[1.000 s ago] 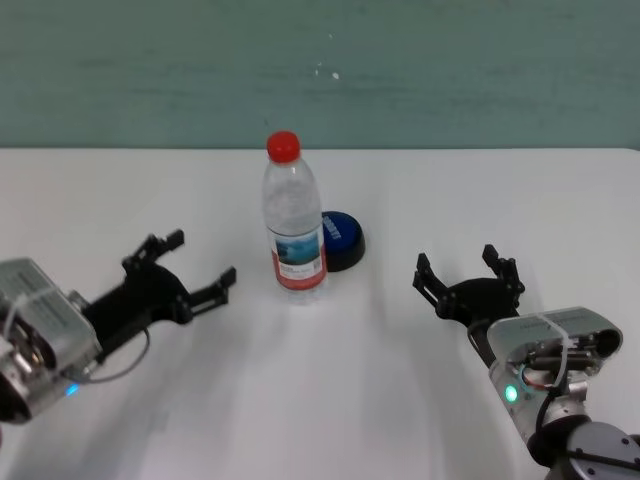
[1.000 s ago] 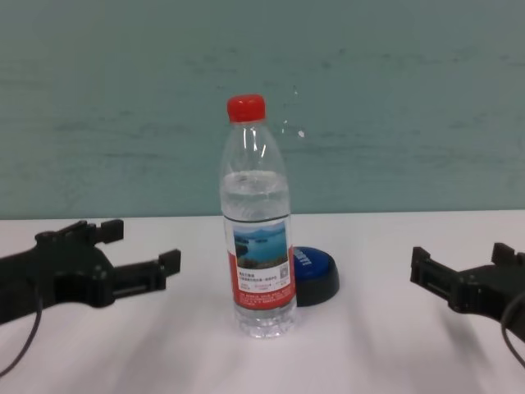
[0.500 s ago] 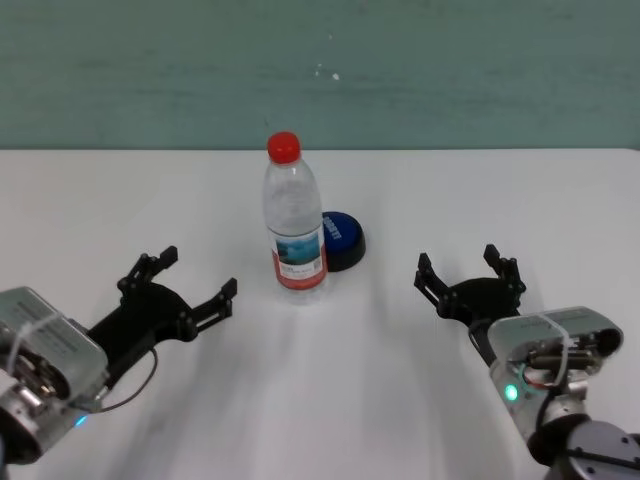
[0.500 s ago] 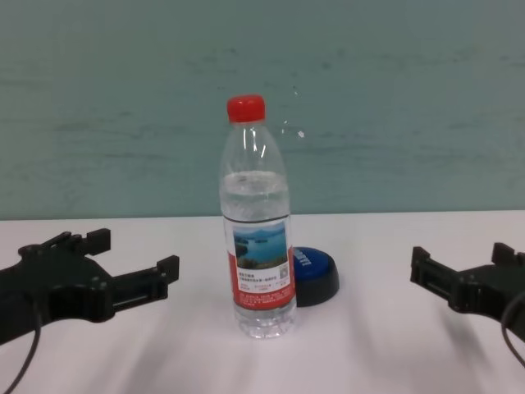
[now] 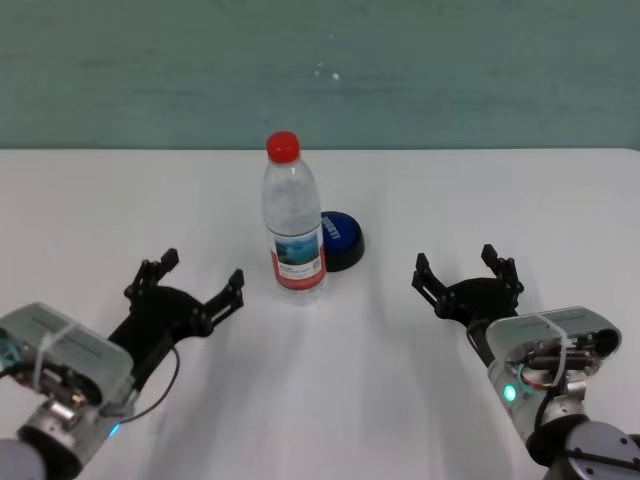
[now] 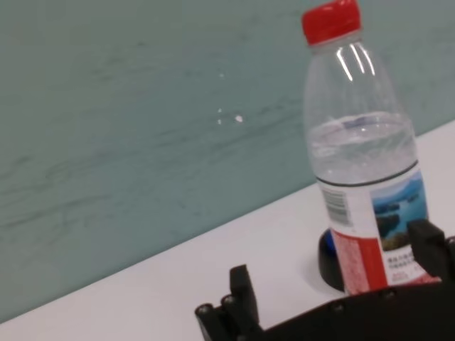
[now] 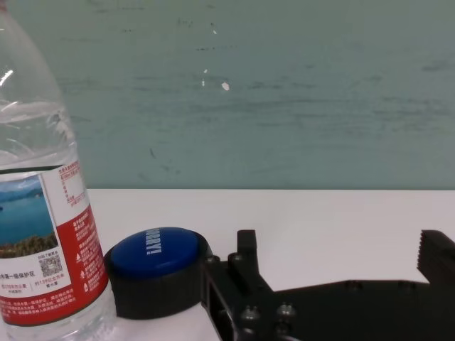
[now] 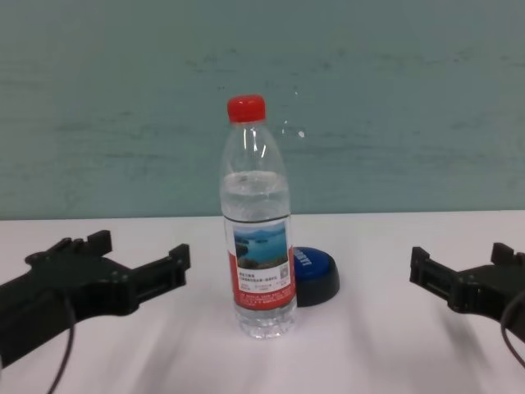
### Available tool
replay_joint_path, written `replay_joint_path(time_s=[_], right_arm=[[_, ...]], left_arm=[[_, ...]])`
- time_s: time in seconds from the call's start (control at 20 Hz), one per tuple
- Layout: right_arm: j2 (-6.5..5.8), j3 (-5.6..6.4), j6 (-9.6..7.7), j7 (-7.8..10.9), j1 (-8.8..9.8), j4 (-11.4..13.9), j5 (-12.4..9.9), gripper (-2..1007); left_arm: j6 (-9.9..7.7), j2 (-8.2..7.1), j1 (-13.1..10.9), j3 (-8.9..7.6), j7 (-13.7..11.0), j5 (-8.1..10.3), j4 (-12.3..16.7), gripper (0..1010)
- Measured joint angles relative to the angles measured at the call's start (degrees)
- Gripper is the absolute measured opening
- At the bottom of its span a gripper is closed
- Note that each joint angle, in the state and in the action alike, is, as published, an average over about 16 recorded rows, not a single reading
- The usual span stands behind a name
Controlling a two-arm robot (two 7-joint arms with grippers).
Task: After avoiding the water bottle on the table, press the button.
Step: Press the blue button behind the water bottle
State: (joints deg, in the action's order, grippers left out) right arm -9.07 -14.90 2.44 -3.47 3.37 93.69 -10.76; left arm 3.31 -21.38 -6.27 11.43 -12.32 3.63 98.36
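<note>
**Bottle stands between left claw and button; right claw has the open lane**

Water bottle [image 5: 295, 222] upright on the white table [image 5: 520, 200], long axis vertical, red cap up. Blue dome button [image 5: 340, 238] sits just behind the bottle and a little to its right side, touching or nearly touching its base; cannot tell which.

Left gripper [image 5: 190, 290]: low over the table, jaws spread wide, holding nothing, touching nothing. From this claw the bottle lies ahead and to the right, close by, and the button is beyond it. In the left wrist view the bottle [image 6: 366, 163] hides most of the button [image 6: 328, 257]. A straight reach here would likely strike the bottle.

Right gripper [image 5: 467, 277]: also low, jaws apart, empty. From this claw the button lies ahead and to the left, with bare table between. Right wrist view shows the button [image 7: 158, 268] unobstructed, bottle [image 7: 43, 213] standing on its left side.

Judgement: both claws sit at similar range, but the right has the clear line; the left would need to arc around behind the bottle.
</note>
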Motion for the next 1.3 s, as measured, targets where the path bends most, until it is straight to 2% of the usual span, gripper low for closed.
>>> replay_joint_path(time_s=[0.25,0.5,0.8,1.3], right_arm=[[0.0,0.0,0.0,0.0,0.0,0.0,0.0,1004],[0.0,0.0,0.0,0.0,0.0,0.0,0.0,1004],[0.0,0.0,0.0,0.0,0.0,0.0,0.0,1004],[0.0,0.0,0.0,0.0,0.0,0.0,0.0,1004]], left_arm=[[0.27,3.25,-0.68,0.29,1.87,-1.15,-0.21,1000],[0.81,5.1,-1.45,0.99,2.13,-2.61,-0.62,1000],[1.96,5.78,-2.34,1.67,1.45,-4.54,-1.51,1000],[6.22,5.62,-1.72,1.72,0.91,-7.78,-4.79,1000]])
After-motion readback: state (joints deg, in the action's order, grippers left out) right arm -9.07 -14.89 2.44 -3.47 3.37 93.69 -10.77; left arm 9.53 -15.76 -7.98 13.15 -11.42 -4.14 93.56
